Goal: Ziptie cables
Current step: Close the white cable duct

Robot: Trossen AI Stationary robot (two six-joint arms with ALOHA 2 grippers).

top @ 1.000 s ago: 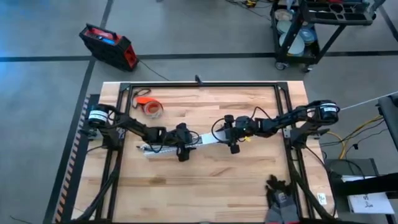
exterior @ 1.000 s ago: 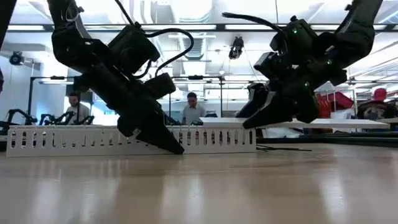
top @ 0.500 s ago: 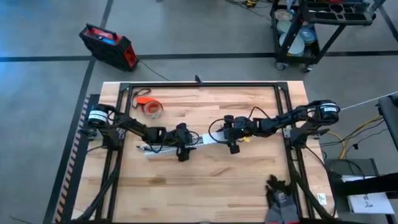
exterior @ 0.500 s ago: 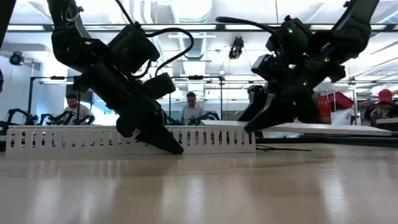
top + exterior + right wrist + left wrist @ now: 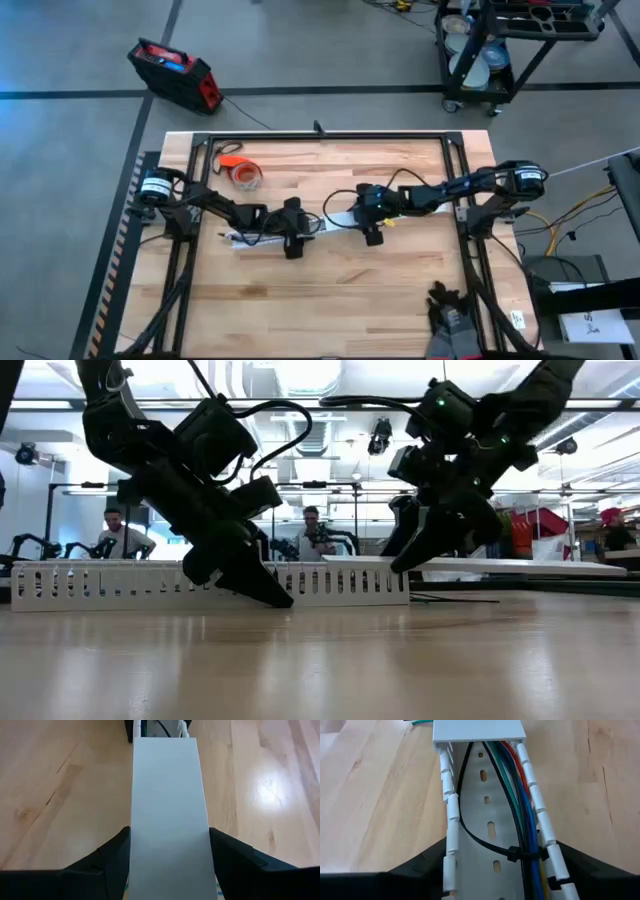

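Note:
A long white slotted channel point(image 5: 255, 238) lies on the table's middle. Inside it run the cables point(image 5: 522, 810), green, blue, red and dark. The ziptie point(image 5: 485, 840), thin and black, is looped round them, and its tail runs along the channel floor. My left gripper point(image 5: 292, 232) straddles the channel. My right gripper point(image 5: 368, 222) is to its right, shut on a flat white cover point(image 5: 169, 805). The cover's far end lies over the channel's end point(image 5: 160, 727). My left gripper has the channel between its two fingers, one against each slotted side wall point(image 5: 449, 855), slanting down from the table's left and lying along it. The channel rests on the table. My right gripper pinches the cover's two long edges point(image 5: 132, 845), fingers pointing toward the table's left, along the cover. Its other end point(image 5: 520, 566) sticks out level behind the gripper, clear of the table.
An orange tape roll point(image 5: 243, 173) lies at the far left of the table. A dark glove-like object point(image 5: 450, 300) sits near the near right corner. A black frame point(image 5: 320, 137) rims the table. People point(image 5: 113, 530) stand in the room behind.
My right gripper has gone toward the table's left, toward my left gripper, taking the white cover farther over the channel. The channel has stayed where it was.

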